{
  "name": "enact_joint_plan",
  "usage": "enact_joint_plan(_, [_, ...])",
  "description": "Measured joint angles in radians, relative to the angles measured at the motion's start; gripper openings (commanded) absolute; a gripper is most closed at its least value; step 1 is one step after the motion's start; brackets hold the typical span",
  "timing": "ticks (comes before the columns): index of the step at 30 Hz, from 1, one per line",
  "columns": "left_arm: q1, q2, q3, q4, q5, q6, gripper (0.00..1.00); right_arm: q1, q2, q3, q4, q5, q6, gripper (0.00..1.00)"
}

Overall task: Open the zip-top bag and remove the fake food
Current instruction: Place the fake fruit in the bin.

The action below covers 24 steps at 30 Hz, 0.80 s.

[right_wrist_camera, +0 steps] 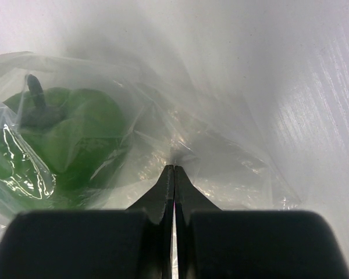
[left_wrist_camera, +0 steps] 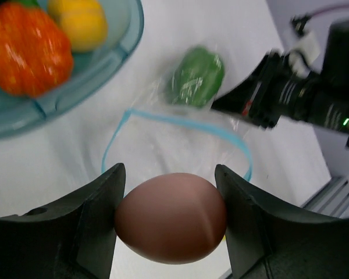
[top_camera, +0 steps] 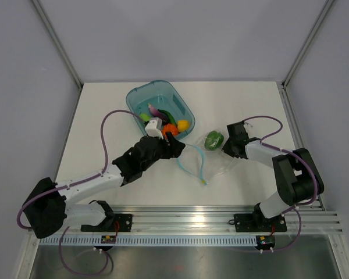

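Left hand (left_wrist_camera: 170, 196) pinches brown egg (left_wrist_camera: 171, 229) between tub (top_camera: 141, 96) and bag (top_camera: 214, 165). Right hand (right_wrist_camera: 174, 173) pressed together on bag edge. Bag lies open on counter (top_camera: 104, 116), green pepper (right_wrist_camera: 75, 139) inside.

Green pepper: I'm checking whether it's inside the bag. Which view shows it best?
Right wrist: the green pepper looms close, stem visible, under the zip-top bag film. Left wrist shows it blurred; top external, small.
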Motion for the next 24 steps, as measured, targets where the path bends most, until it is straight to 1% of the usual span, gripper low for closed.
enact_joint_plan(2, [0.040, -0.002, 0.085, -0.051, 0.003, 0.009, 0.56, 0.000, 0.000, 0.000, 0.000, 0.000, -0.002, 0.00])
enact_joint_plan(6, [0.154, 0.026, 0.240, -0.132, 0.022, 0.034, 0.56, 0.000, -0.002, 0.000, 0.000, -0.007, -0.004, 0.00])
enact_joint_plan(9, [0.233, 0.088, 0.352, -0.187, 0.031, 0.056, 0.57, 0.000, -0.005, 0.000, 0.000, -0.018, -0.006, 0.00])
enact_joint_plan(12, [0.263, 0.155, 0.433, -0.228, 0.030, 0.084, 0.58, 0.000, -0.007, 0.000, 0.000, -0.026, -0.007, 0.00])
enact_joint_plan(16, [0.292, 0.246, 0.487, -0.254, 0.039, 0.126, 0.59, 0.000, -0.011, 0.000, 0.000, -0.027, -0.010, 0.00])
enact_joint_plan(24, [0.368, 0.417, 0.492, -0.257, 0.085, 0.148, 0.60, 0.000, -0.032, -0.005, 0.000, -0.033, -0.014, 0.00])
